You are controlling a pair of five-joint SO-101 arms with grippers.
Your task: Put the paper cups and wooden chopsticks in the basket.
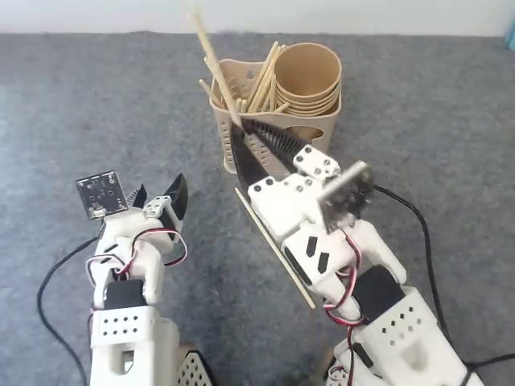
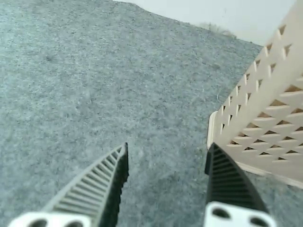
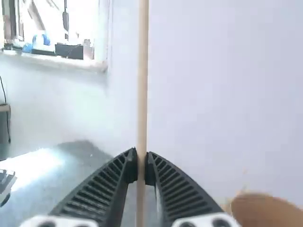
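Note:
A beige lattice basket (image 1: 228, 112) stands at the back of the grey carpet, holding several wooden chopsticks (image 1: 261, 76) and a stack of paper cups (image 1: 308, 76). My right gripper (image 1: 240, 125) is shut on one chopstick (image 1: 216, 64) at the basket's near left rim, and the stick points steeply up. The right wrist view shows that chopstick (image 3: 142, 71) pinched between the fingertips (image 3: 128, 168). Another chopstick (image 1: 273, 245) lies on the carpet beside the right arm. My left gripper (image 1: 158, 191) is open and empty, low over the carpet left of the basket (image 2: 265, 118).
Grey felt carpet (image 1: 96, 104) covers the table, with open room left of the basket. Cables (image 1: 418, 233) trail beside the right arm. A brown cup edge (image 3: 265, 208) shows in the right wrist view.

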